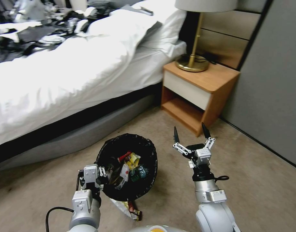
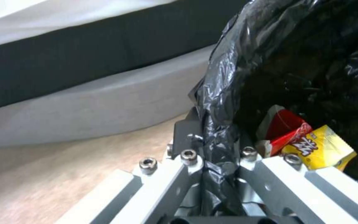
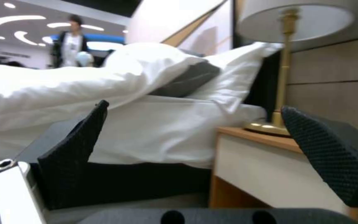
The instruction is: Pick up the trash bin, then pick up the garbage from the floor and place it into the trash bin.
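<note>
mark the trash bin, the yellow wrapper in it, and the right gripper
trash bin [image 1: 106, 149], head view, on the black liner at its rim.
yellow wrapper [image 2: 318, 148], left wrist view, on its printed face.
right gripper [image 1: 190, 133], head view, midway between the open fingers.

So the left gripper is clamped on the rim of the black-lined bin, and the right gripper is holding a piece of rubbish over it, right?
Not quite. The left gripper does clamp the trash bin by its rim, but the right gripper is open and empty, held beside the bin, as the head view shows.
</note>
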### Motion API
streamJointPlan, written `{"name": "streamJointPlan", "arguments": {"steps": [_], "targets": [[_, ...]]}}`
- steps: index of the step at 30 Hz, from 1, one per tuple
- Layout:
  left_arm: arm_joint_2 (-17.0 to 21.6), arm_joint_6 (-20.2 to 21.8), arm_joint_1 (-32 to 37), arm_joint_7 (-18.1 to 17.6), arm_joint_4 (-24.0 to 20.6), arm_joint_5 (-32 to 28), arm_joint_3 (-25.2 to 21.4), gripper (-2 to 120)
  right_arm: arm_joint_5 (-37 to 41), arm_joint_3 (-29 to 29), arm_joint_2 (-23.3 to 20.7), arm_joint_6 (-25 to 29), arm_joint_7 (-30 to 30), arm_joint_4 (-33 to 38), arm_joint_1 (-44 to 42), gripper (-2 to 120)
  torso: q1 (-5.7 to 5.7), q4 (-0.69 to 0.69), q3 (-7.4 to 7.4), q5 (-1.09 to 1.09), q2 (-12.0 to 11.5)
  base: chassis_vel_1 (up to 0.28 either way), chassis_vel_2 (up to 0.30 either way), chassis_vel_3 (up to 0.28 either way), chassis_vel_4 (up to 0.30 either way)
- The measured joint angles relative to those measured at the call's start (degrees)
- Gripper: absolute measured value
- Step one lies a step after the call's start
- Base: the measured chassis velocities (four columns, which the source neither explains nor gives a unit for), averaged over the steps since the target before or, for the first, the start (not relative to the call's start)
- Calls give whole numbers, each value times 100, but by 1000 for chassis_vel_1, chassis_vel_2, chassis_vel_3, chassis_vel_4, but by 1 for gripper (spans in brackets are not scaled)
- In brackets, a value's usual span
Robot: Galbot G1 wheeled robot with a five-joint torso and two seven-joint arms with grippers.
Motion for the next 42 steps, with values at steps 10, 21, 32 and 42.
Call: {"name": "streamJointPlan", "arguments": {"steps": [10,21,32,42], "targets": [[-12,5,28,2,-73,1,-11,0,-11,5,-8,-28,-44,9,5,100,0,-1,0,0,0,124,123,127,115],[-8,7,50,3,-98,-4,-31,0,-10,0,-6,-126,-58,74,-30,100,0,-2,0,0,0,135,126,123,120],[-9,5,62,3,-133,-4,-28,0,-16,33,-36,-180,-86,147,-53,100,0,-1,0,0,0,127,124,121,125],[-26,-45,58,-34,-125,11,-3,0,5,56,-67,-183,-156,183,-35,100,0,0,0,0,0,94,104,98,91]]}}
